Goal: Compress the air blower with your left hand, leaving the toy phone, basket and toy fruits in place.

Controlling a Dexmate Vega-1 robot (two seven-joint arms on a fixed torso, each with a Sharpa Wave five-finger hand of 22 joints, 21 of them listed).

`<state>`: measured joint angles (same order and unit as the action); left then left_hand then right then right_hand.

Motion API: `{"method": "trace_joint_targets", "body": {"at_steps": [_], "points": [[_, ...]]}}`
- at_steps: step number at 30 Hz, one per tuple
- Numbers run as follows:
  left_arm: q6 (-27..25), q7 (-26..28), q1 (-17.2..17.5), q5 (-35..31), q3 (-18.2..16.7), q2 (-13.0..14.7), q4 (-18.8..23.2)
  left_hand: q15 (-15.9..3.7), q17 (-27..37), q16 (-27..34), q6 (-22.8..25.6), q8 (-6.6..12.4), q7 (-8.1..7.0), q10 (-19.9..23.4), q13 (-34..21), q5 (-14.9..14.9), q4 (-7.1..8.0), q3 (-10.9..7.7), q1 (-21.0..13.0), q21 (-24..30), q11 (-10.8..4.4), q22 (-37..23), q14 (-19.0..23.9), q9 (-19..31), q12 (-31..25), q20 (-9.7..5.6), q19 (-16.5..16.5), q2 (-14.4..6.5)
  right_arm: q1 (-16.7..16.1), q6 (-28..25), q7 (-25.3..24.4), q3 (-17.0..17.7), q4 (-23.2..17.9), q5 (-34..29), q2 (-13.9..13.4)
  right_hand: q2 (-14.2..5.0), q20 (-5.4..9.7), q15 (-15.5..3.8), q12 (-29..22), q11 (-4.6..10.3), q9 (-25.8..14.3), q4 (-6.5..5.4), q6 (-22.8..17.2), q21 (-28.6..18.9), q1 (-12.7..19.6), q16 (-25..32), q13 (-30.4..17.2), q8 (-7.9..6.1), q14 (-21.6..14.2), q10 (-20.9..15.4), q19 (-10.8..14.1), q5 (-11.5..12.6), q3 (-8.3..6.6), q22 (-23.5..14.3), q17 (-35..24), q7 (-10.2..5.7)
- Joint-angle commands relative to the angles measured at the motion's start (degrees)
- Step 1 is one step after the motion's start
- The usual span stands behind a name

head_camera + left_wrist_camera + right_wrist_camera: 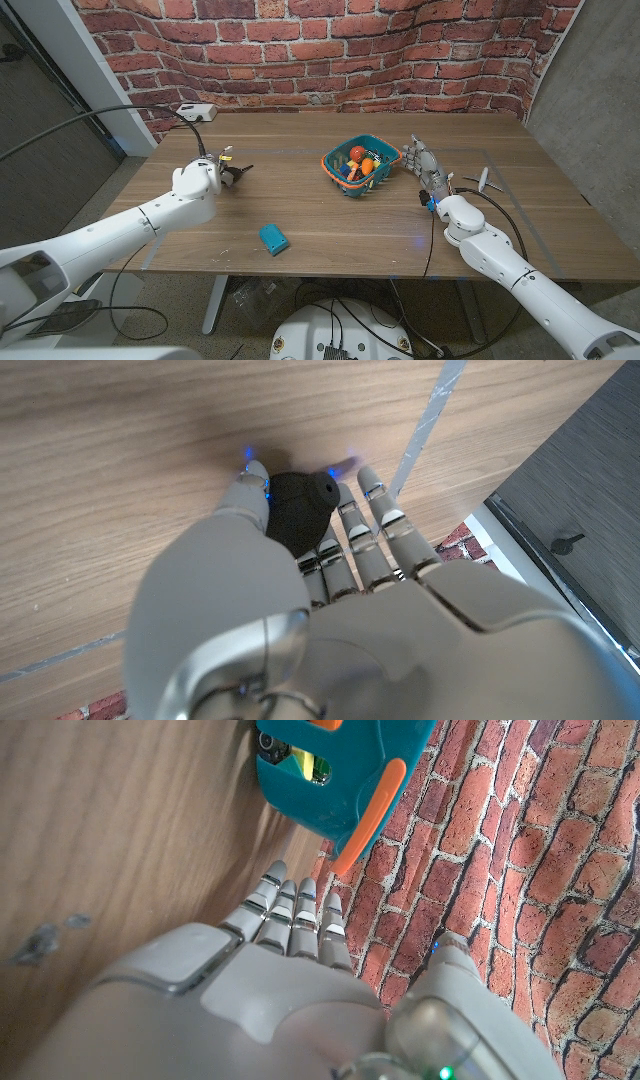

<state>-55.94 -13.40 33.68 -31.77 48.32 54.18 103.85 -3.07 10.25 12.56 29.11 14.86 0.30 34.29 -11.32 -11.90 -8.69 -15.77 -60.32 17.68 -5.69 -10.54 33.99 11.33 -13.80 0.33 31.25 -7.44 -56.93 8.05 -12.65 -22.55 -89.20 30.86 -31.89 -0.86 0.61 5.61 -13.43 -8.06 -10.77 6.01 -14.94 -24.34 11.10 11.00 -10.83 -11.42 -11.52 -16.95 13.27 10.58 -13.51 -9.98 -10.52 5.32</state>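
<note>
Blower [238, 172] sits at about 10 o'clock on the tabletop [300, 200], black bulb w/ nozzle poking toward 3 o'clock. My left hand [197, 181] is on it: in the left wrist view the fingers [375, 525] wrap one side of the bulb [300, 510] and the thumb sits on the other, so I read that as grasping the blower. Can't tell from here how far the bulb is squashed in.

Basket [357, 171], teal w/ orange handle, sits near 1 o'clock, a bit right of centre. Toy fruits [362, 160] are piled inside it, orange and red pieces on top; the rest too small to sort. In the right wrist view the basket's teal wall [330, 780] and its handle lie just beyond my fingertips.

Right hand [425, 165] stands just beside the basket at its 3 o'clock side, fingers [300, 915] straight, together, holding nothing. Whether it touches the basket I can't tell.

Toy phone [273, 238], small teal block, lies by itself toward 6 o'clock near the front edge, well apart from both hands and the basket.

Misc: white box [198, 111] w/ a cable at 11 o'clock by the far edge; small white bit [482, 181] at 3 o'clock past the right hand. Brick wall [330, 50] behind.
</note>
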Motion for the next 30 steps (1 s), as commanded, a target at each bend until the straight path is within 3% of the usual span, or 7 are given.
{"method": "trace_joint_targets", "body": {"at_steps": [1, 8, 19, 30], "points": [[-2.95, 5.37, 2.02, 2.42, -2.46, -0.38, 2.56, -3.59, 0.27, 0.19, 1.44, 0.39, -0.03, 1.17, -0.26, 0.35, 0.64, -0.32, -0.15, 0.43, -0.13, -0.18, 1.22, 0.13, -0.15, -0.15, 0.97, -0.56, -0.28, 0.59, 0.14, 0.17, 0.24, 0.36, 0.06, -0.30, 0.08, -0.04, 0.23, -0.05, -0.24, 0.34, -0.15, 0.29, 0.04, -0.03, -0.06, 0.03, -0.62, -0.68, 0.52, -0.12, -0.07, -0.25, -0.14, 0.09], [-0.63, 11.26, 5.61, 7.26, -7.19, 0.31, 4.01, -3.67, 0.25, 0.29, 3.50, 0.65, 0.45, 3.31, -0.24, 0.75, 0.89, -1.16, -0.68, 0.85, 0.31, -0.23, 3.15, 0.10, -0.36, 0.00, 2.25, -1.42, -0.66, 0.88, 0.06, 0.38, -0.02, 0.43, -0.11, -0.32, 0.09, -0.02, 0.25, -0.05, -0.24, 0.35, -0.14, 0.40, 0.04, -0.05, -0.07, 0.03, -0.63, -0.69, 0.55, -0.12, -0.06, -0.26, -0.14, 0.10], [2.54, 19.86, 12.01, 13.39, -14.46, 2.34, 9.79, -3.50, 0.23, 0.26, 4.82, 0.81, 0.32, 4.54, -0.22, 0.99, 0.98, -1.66, -0.99, 0.97, 0.35, -0.25, 4.23, 0.07, -0.42, -0.09, 2.66, -1.63, -1.14, 1.63, 0.14, 0.60, -0.22, 0.46, -0.17, -0.36, 0.11, -0.02, 0.31, -0.04, -0.25, 0.37, -0.18, 0.53, 0.03, -0.07, -0.07, 0.03, -0.65, -0.63, 0.61, -0.12, -0.06, -0.26, -0.15, 0.11], [13.43, 27.63, 16.86, 17.05, -19.56, 3.89, 10.65, -3.60, 0.25, 0.14, 5.70, 0.77, 0.11, 5.30, -0.21, 1.40, 1.75, -1.41, 0.00, 1.00, 0.06, -0.27, 4.88, 0.04, -0.30, -0.20, 2.84, -1.31, -1.84, 2.06, -0.36, 0.72, -0.84, 0.27, -0.13, -0.39, 0.08, -0.11, 0.33, -0.03, -0.25, 0.40, -0.16, 0.70, 0.03, -0.10, -0.07, 0.04, -0.64, -0.68, 0.66, -0.11, -0.05, -0.27, -0.15, 0.08]]}}
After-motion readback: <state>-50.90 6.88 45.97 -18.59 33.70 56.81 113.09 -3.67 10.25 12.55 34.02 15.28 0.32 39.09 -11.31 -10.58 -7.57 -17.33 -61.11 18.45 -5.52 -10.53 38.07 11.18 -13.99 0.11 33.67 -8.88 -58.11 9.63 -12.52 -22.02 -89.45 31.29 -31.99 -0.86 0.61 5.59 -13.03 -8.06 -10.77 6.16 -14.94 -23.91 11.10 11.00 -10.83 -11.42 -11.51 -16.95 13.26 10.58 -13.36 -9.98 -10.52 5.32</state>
